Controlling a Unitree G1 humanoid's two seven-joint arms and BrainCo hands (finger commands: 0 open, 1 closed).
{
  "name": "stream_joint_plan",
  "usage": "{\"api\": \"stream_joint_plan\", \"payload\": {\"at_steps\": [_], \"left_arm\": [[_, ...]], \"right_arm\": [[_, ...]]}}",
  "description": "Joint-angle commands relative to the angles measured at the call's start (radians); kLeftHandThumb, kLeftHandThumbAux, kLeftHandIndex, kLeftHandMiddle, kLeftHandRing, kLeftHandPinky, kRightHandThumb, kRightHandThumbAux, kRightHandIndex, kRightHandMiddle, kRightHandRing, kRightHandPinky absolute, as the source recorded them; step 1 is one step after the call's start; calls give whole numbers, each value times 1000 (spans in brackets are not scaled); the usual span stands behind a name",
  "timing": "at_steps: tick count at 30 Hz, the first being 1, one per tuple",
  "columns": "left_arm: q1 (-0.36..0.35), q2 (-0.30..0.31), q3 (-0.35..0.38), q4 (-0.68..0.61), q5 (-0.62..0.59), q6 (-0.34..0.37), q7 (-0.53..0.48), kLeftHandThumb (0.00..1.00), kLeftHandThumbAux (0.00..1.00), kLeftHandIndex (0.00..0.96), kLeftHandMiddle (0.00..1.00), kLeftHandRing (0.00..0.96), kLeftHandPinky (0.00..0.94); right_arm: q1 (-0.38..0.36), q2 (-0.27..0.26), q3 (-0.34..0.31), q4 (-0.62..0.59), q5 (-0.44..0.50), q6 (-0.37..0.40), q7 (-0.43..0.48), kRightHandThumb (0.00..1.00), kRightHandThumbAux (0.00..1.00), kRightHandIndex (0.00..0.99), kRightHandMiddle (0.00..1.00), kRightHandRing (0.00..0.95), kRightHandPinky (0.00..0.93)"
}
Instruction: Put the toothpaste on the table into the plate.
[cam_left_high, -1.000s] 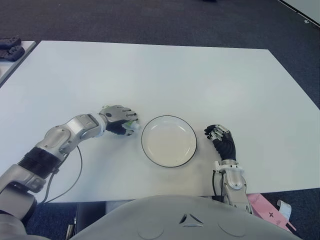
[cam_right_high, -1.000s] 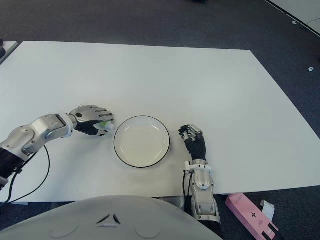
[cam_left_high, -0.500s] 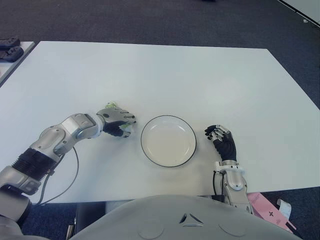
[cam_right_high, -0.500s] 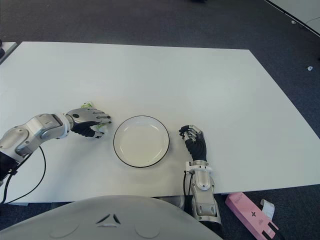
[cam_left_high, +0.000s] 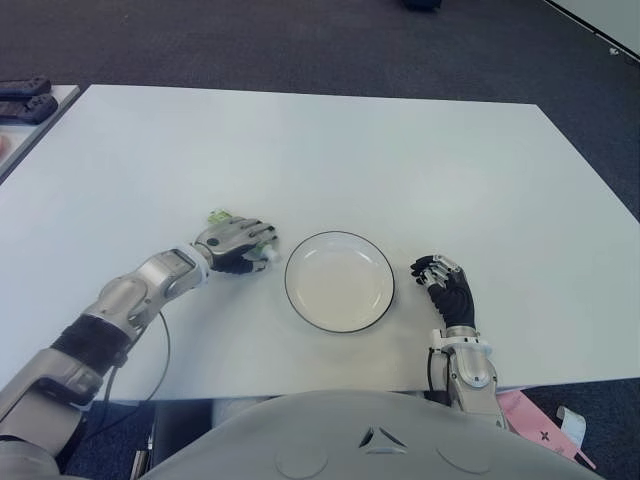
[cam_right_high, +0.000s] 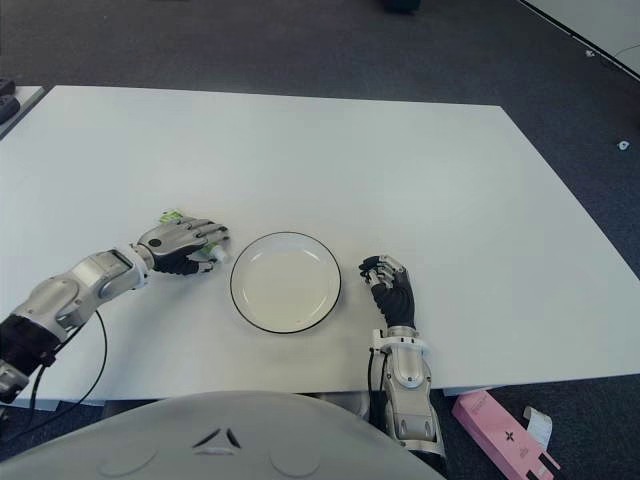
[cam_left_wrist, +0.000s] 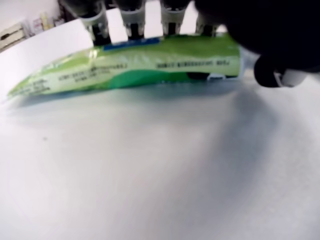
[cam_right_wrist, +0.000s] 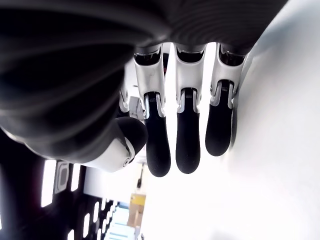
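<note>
Progress: early | toothpaste (cam_left_wrist: 135, 67) lies on table (cam_left_high: 350, 140), just left of plate (cam_left_high: 339, 281) | left hand (cam_left_high: 235, 245) curled over it, unlifted | plate empty | right hand (cam_left_high: 446, 289) relaxed, holds nothing, beside plate's right.

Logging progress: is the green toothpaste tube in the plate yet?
Not yet. The green toothpaste tube lies on the white table under the left hand; the black-rimmed white plate is empty.

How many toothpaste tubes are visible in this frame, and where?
1. The green toothpaste tube lies on the white table under the left hand, just left of the plate. None shows elsewhere.
</note>
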Motion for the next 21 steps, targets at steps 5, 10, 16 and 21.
{"api": "stream_joint_plan", "payload": {"at_steps": [5, 10, 16, 21], "left_arm": [[96, -114, -19, 269, 27, 105, 340, 677, 287, 44, 141, 186, 321], [113, -136, 1, 305, -17, 95, 440, 723, 327, 96, 165, 219, 336], [108, -145, 2, 343, -45, 87, 475, 740, 365, 122, 178, 225, 307], [101, -147, -1, 370, -63, 74, 491, 743, 396, 132, 186, 230, 312]], "right_arm": [[18, -3, -12, -13, 12, 43, 9, 703, 730, 424, 485, 467, 458], [20, -4, -15, -23, 17, 53, 16, 702, 731, 423, 485, 469, 462], [21, -5, -18, -26, 15, 56, 21, 702, 730, 424, 486, 471, 465], [22, -4, -19, -27, 15, 57, 24, 703, 731, 424, 486, 472, 464]]}}
